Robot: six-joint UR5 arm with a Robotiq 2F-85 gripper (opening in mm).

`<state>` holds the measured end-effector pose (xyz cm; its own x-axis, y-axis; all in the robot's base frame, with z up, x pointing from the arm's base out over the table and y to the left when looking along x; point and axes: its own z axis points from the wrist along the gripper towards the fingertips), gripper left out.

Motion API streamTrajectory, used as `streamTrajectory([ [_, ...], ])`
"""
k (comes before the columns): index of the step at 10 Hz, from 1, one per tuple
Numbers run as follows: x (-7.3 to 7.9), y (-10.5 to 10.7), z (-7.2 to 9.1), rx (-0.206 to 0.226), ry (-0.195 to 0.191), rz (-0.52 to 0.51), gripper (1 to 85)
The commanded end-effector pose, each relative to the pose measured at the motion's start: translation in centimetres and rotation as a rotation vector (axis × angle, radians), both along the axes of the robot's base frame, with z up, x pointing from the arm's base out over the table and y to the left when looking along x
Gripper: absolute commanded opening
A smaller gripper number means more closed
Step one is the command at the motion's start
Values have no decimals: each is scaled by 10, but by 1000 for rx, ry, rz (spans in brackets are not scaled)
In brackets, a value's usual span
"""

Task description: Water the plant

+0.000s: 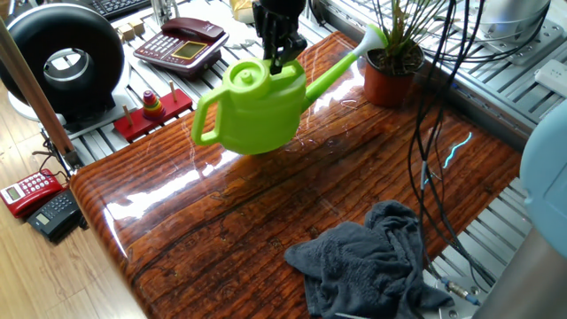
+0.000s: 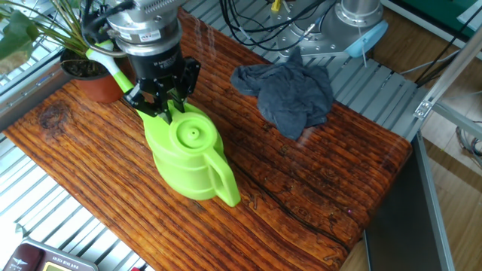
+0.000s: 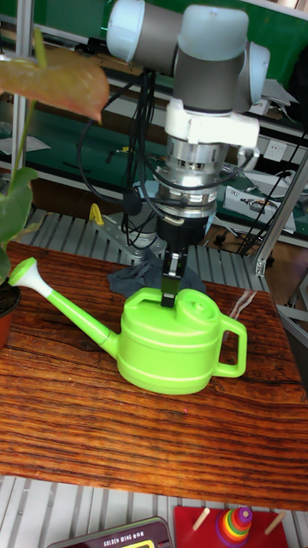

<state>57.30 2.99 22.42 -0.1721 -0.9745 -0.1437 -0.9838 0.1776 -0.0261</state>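
Observation:
The plant [image 1: 390, 66] has broad leaves on thin stems and stands in a terracotta pot [image 2: 89, 75] at a far corner of the wooden table; in the tall view the pot's edge [image 3: 5, 315] and large leaves show at the left. A lime-green watering can [image 1: 257, 111] [image 2: 188, 154] [image 3: 171, 347] hangs just above the table. My gripper [image 1: 277, 60] [image 2: 167, 113] [image 3: 169, 295] is shut on the can's top rim near the lid. The spout's white rose [image 1: 374, 37] [image 3: 24, 274] reaches the pot's rim. No water is visible.
A dark grey cloth [image 1: 372, 266] [image 2: 290, 90] lies crumpled at the table's other end. Black cables [image 1: 425, 133] hang beside the plant. Off the table's edge sit a red stacking toy [image 1: 152, 111], a red phone [image 1: 182, 44] and a black round device [image 1: 62, 58].

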Motion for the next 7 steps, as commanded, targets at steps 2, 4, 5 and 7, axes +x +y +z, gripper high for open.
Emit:
streamTrajectory([
  [2, -3, -9, 9, 38, 0, 1, 10],
  [4, -4, -10, 13, 57, 1, -7, 10],
  [5, -4, -8, 15, 71, -1, -13, 10],
  [7, -3, -6, 19, 90, -4, -20, 10],
])
